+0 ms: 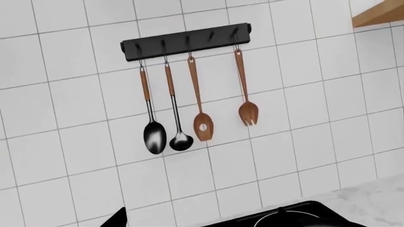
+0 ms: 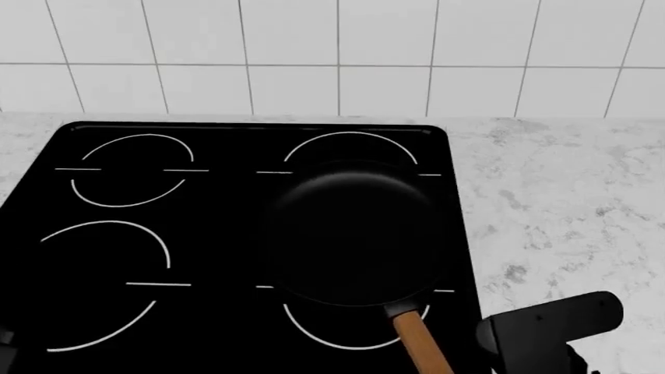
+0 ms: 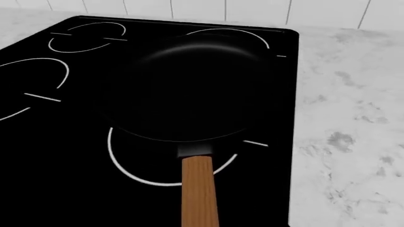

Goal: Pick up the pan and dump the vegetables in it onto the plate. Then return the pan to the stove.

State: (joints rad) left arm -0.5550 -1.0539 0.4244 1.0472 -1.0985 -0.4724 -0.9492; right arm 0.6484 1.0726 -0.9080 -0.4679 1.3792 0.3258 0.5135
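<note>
The black pan (image 2: 353, 234) is over the right side of the stove (image 2: 135, 257), between the two right burners. Its wooden handle (image 2: 421, 347) points toward me. The pan is empty; the vegetables and the plate are out of view. In the right wrist view the pan (image 3: 189, 85) fills the middle and its handle (image 3: 198, 189) runs out of frame toward the camera. The right gripper's fingers do not show. A black part of my right arm (image 2: 550, 323) sits just right of the handle. Both dark tips (image 1: 117, 218) of the left gripper show, raised facing the wall.
Marble counter (image 2: 561, 218) lies right of the stove, with a white tiled wall behind. A black rack (image 1: 186, 41) on the wall holds several hanging utensils. A wooden shelf corner (image 1: 379, 14) is higher up. The stove's back corner (image 1: 296, 215) shows below the rack.
</note>
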